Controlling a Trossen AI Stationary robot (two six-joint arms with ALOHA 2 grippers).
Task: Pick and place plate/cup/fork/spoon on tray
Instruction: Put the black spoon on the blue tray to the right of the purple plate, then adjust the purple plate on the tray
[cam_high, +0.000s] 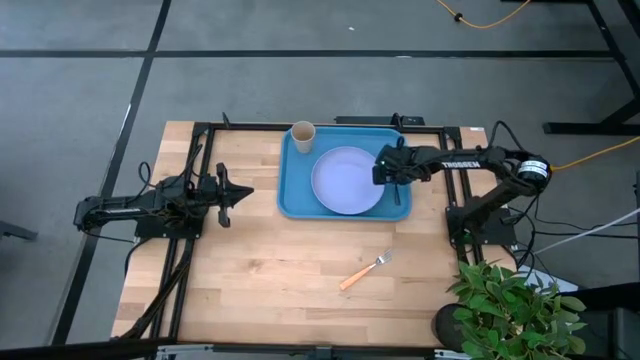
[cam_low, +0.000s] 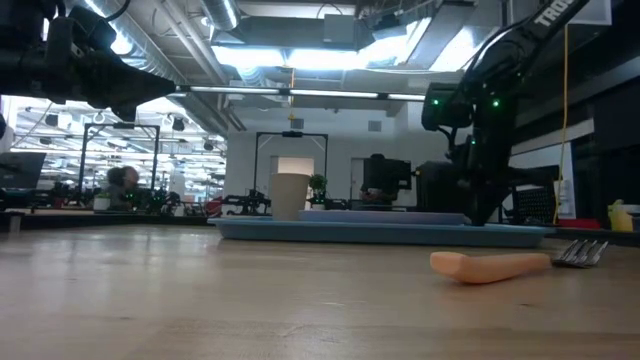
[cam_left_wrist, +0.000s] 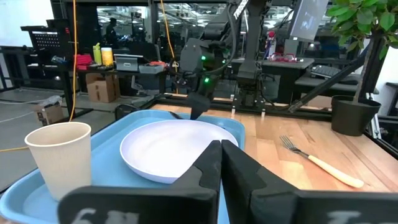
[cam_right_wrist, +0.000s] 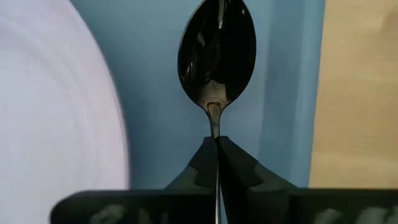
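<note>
The right gripper (cam_right_wrist: 217, 146) is pinching the thin handle of the glossy black round-bowled spoon (cam_right_wrist: 216, 59), hanging over the bright blue rectangular tray (cam_right_wrist: 155, 74) just right of the pale lavender plate (cam_right_wrist: 56, 99); the handle's end is hidden.

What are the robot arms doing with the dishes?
The right gripper has its jaws shut on the dark spoon, holding it over the blue tray, just beside the plate. The cup stands in a corner of the tray. The fork lies on the wooden table, off the tray. The left gripper waits with jaws shut, left of the tray.
</note>
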